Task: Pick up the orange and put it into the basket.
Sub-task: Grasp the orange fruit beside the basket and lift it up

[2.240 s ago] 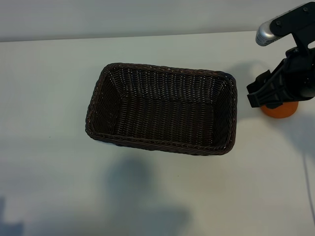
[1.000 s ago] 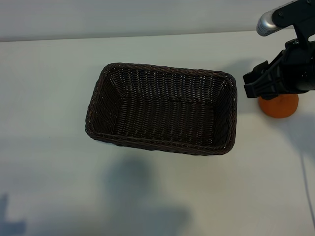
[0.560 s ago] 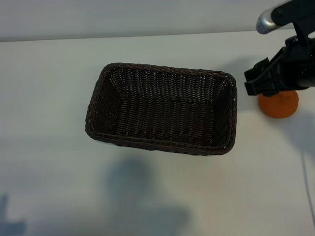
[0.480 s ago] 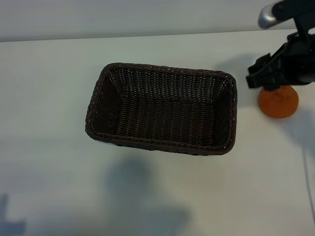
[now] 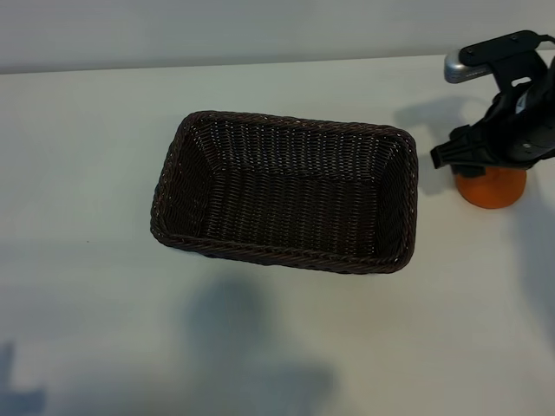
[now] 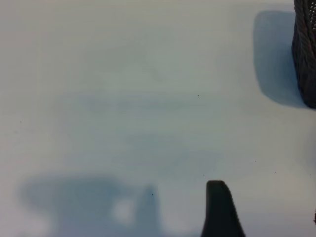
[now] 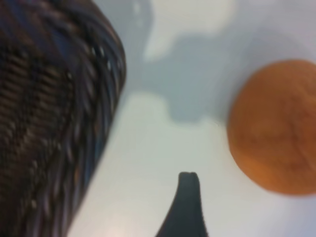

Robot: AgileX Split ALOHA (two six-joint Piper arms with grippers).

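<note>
The orange (image 5: 492,188) lies on the white table at the far right, just past the short right end of the basket (image 5: 286,186). My right gripper (image 5: 473,156) hovers over the orange's far-left side and hides its top. In the right wrist view one dark finger (image 7: 187,197) stands over bare table between the basket wall (image 7: 54,108) and the orange (image 7: 276,128), touching neither. The gripper is open and holds nothing. The left arm is outside the exterior view. Its wrist view shows one finger (image 6: 218,207) over bare table, open and empty.
The basket's inside holds nothing. A corner of the basket (image 6: 306,54) shows at the edge of the left wrist view. Bare white table lies in front of and to the left of the basket. The table's far edge (image 5: 260,62) runs behind it.
The right gripper lifted back off the orange about half a second ago, then came down over its top again with the wrist turned. Orange and basket have not moved.
</note>
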